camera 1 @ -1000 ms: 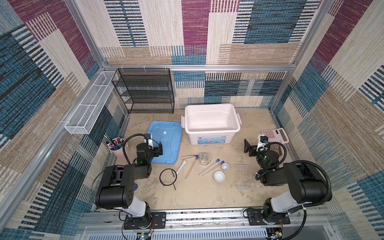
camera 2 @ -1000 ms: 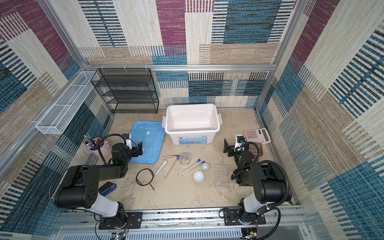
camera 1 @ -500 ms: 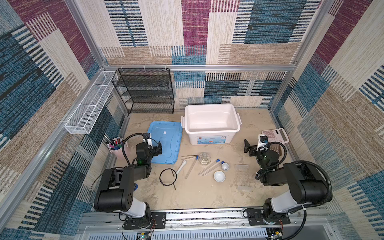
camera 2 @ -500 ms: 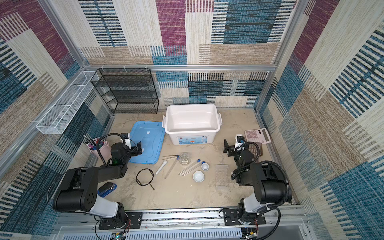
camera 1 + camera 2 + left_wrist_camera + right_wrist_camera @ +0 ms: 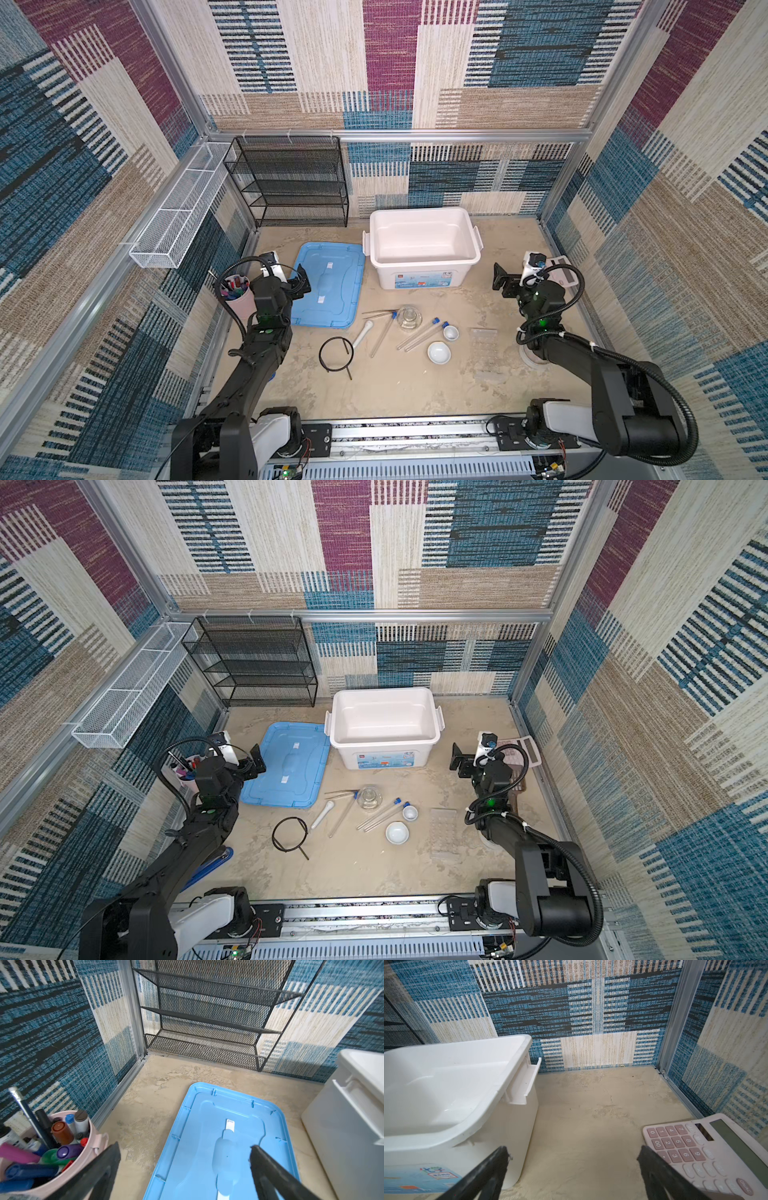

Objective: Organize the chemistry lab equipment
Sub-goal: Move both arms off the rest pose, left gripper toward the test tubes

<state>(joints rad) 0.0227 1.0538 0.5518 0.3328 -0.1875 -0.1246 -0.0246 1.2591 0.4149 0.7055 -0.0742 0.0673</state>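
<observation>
Sandy worktop (image 5: 395, 395), all gear loose on it, none held.
Nearest: black wire ring tripod (image 5: 336, 353) lying flat, left of centre; larger round white dish (image 5: 439, 353); clear plastic rack (image 5: 483, 345) flat, right of it.
Behind: white pestle (image 5: 362, 334); three clear blue-capped test tubes (image 5: 417, 335) slanted, two side by side, caps just beside smaller white dish (image 5: 450, 332).
Then small glass flask (image 5: 409, 318), thin metal tweezers (image 5: 378, 312) just left.
Left claw (image 5: 185, 1148) spread, over blue plastic lid (image 5: 328, 291).
Right claw (image 5: 573, 1148) spread, between white plastic tub (image 5: 422, 263) and pink-keyed calculator (image 5: 685, 1147).
</observation>
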